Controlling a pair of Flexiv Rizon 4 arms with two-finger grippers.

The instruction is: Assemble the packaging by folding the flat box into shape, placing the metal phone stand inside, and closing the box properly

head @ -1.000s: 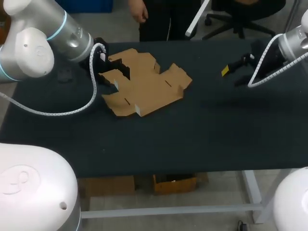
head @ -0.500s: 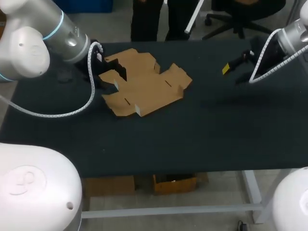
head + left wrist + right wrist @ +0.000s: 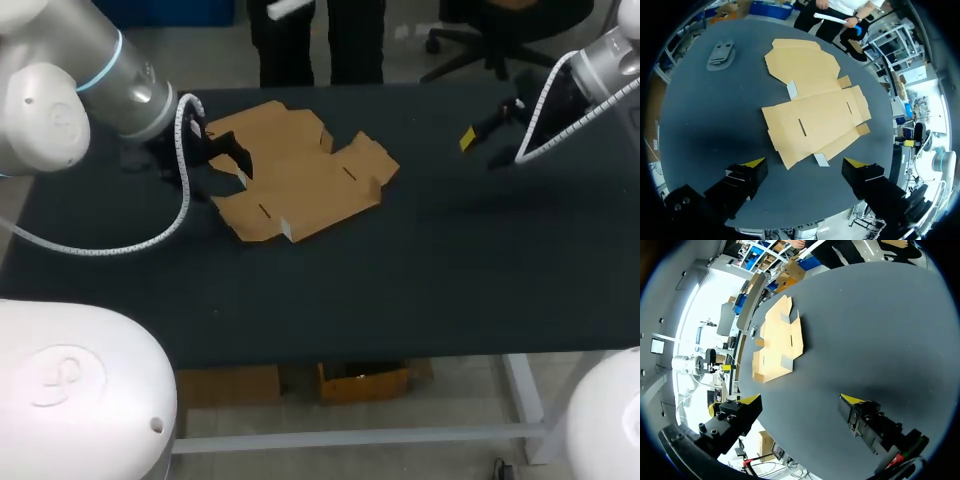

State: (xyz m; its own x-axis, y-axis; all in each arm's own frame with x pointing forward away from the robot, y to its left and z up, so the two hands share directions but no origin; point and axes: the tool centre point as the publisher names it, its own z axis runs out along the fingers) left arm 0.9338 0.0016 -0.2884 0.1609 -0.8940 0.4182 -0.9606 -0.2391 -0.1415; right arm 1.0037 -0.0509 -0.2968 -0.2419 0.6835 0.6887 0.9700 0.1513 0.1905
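Note:
The flat brown cardboard box lies unfolded on the black table, left of the middle. My left gripper hangs over the box's left edge. In the left wrist view the left gripper is open, well above the box, with nothing between its fingers. The grey metal phone stand lies flat on the table beyond the box, off to one side. My right gripper is over the far right of the table, away from the box. It too stands open and empty, with the box far ahead of it.
The black table has bare surface across its middle, front and right. In the head view the phone stand shows dimly just beside my left gripper.
My left arm has drawn back to the left, its gripper sliding from over the box toward the box's left edge. The right gripper has shifted slightly toward the far edge.

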